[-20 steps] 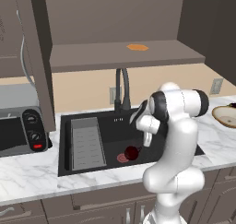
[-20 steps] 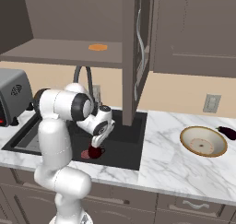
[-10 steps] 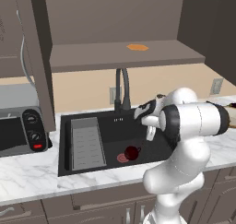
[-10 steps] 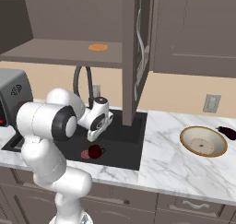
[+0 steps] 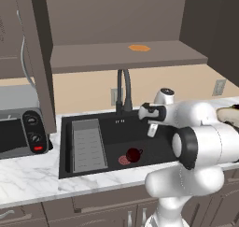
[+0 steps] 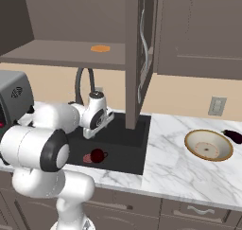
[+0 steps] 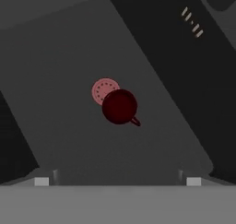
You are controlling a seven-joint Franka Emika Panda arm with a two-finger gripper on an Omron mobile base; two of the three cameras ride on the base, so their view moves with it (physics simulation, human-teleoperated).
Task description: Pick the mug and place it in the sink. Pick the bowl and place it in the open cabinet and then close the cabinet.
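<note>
The dark red mug (image 5: pixel 134 154) stands upright on the floor of the black sink (image 5: pixel 112 139), touching the red drain (image 5: pixel 123 160). My gripper (image 5: pixel 151 128) hangs open above the sink, well over the mug, with nothing between its fingers. The hand view looks straight down on the mug (image 7: pixel 119 106), and the gripper (image 7: pixel 117 181) shows wide apart at the bottom. From the right, the mug (image 6: pixel 97 155) sits in the sink (image 6: pixel 127 148) below the gripper (image 6: pixel 92 129). The tan bowl (image 6: pixel 208 145) rests on the marble counter to the right. The cabinet (image 6: pixel 139 49) stands open, shelf (image 5: pixel 126 58) bare but for an orange patch (image 5: pixel 138 47).
A dark curved faucet (image 5: pixel 123 88) rises behind the sink. A grey ribbed tray (image 5: pixel 87 144) fills its left part. A toaster oven (image 5: pixel 18 132) sits on the left counter. A dark eggplant (image 6: pixel 234 136) lies beside the bowl. The open cabinet door (image 5: pixel 39 58) hangs over the sink's left side.
The arm's elbow has swung out to the right and toward the cameras, while the open hand has stayed above the sink. The mug has not moved.
</note>
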